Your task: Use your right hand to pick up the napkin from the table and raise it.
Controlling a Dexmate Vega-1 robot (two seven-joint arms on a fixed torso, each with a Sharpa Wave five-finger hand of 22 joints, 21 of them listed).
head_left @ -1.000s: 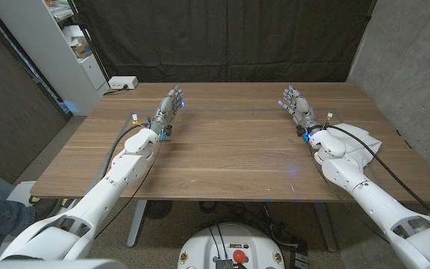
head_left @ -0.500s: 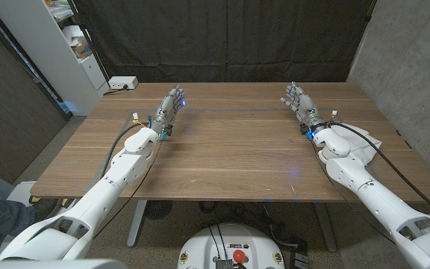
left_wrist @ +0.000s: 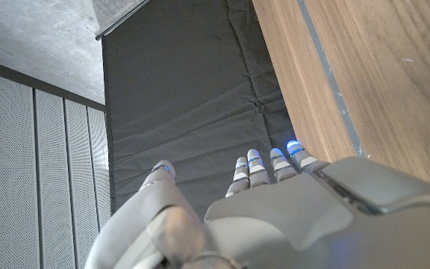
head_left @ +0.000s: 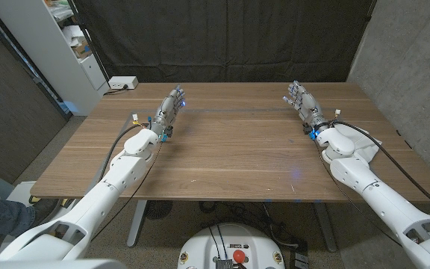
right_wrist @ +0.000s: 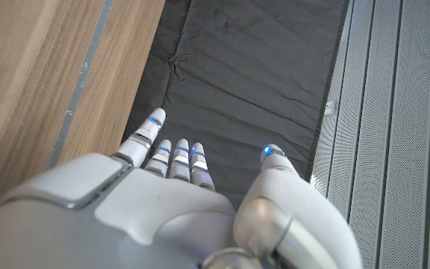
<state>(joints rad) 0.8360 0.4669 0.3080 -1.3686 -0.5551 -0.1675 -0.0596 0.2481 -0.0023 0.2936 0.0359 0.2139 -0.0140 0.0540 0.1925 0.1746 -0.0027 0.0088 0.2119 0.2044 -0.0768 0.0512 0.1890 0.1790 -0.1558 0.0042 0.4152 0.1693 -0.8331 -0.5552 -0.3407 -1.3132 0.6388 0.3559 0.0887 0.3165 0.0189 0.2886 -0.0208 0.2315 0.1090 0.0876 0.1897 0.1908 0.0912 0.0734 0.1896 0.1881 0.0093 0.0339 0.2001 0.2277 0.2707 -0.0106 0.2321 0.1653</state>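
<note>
Looking down from the head view: right hand point(head_left: 304, 105) stands over the far right of the counter point(head_left: 230, 153), fingers apart and extended, holding nothing. Napkin point(head_left: 364, 142), white, lies on the counter's right edge, nearer the robot than the hand and to its right, partly hidden under the right forearm. Its long axis cannot be told from what shows. The right hand is much the nearer one; judgement: the hand must draw back toward the robot and outward to the right to reach it. Left hand point(head_left: 168, 109) is at the far left, fingers extended and empty, well apart from the napkin. Surface is bare brown wood grain; dark curtain point(head_left: 222, 37) behind, white shelf unit point(head_left: 58, 52) far left, grey wall on the right.

Left wrist view: left hand from the palm side, fingers straight and slightly apart, nothing held; wood counter edge beside them, dark curtain beyond.

Right wrist view: right hand from the palm side, fingers straight with thumb spread off to one side, empty; counter edge and curtain beyond, ribbed grey panel point(right_wrist: 402, 112) alongside.
</note>
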